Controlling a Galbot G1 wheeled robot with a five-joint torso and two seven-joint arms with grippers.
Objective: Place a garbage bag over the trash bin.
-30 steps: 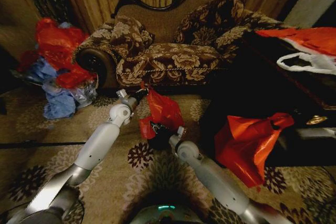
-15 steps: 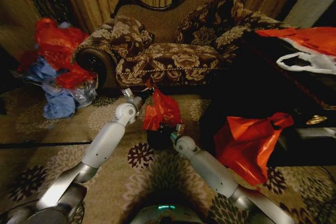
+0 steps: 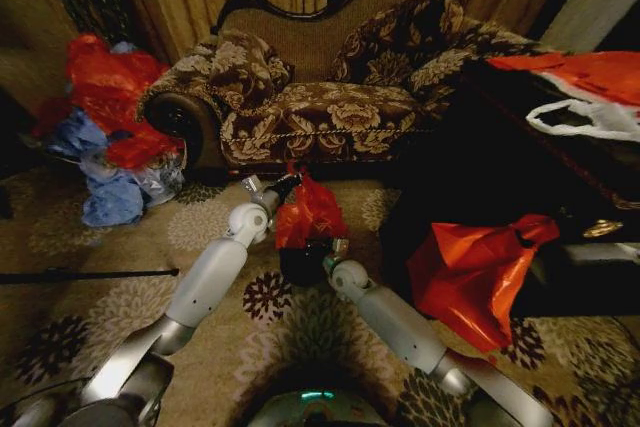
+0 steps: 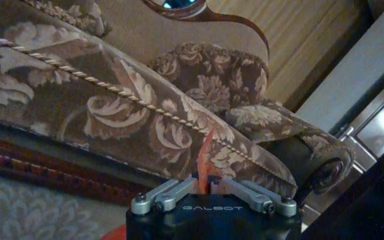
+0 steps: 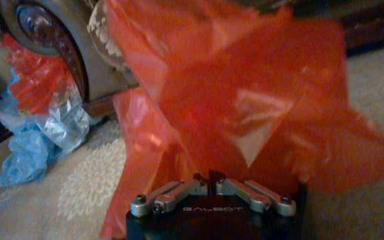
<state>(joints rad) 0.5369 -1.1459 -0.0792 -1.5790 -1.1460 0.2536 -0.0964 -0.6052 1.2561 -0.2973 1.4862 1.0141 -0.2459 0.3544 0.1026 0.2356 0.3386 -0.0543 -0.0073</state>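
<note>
While both hands [image 3: 292, 183] [image 3: 337, 244] pinch it, garbage bag [image 3: 308, 213] covers trash bin [image 3: 303, 265]

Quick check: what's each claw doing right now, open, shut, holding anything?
Left claw: shut on the top edge of the red bag, above the bin.
Right claw: shut on the bag's lower edge.
</note>
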